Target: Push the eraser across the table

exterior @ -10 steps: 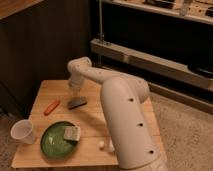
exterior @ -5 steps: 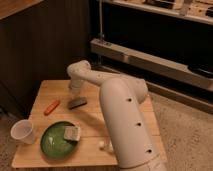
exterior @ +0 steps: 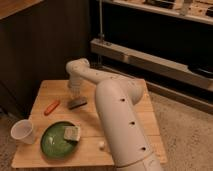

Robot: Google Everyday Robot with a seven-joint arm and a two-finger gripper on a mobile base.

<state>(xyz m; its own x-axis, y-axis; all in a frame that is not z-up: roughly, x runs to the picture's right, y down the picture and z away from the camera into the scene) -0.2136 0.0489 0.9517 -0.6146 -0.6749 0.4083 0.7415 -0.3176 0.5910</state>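
Nearest the camera, the robot's thick white perforated arm link rises over the right half of the small light wooden plank table. Just left of its base, a tiny white rounded object sits on the tabletop.

At the front left stands a white paper cup. Beside it lies a round green plate bearing a pale square sponge-like block.

Farther back, an orange carrot-shaped item lies at an angle on the left side.

The small flat dark grey-black rectangular eraser lies flat just right of the orange item, apart from it, near the middle of the table's left half. The gripper points downward directly over the eraser's far edge, very close above it. Contact cannot be confirmed. Whether the gripper is spread or closed cannot be told.

Behind the table are a dark wall and grey metal shelving.
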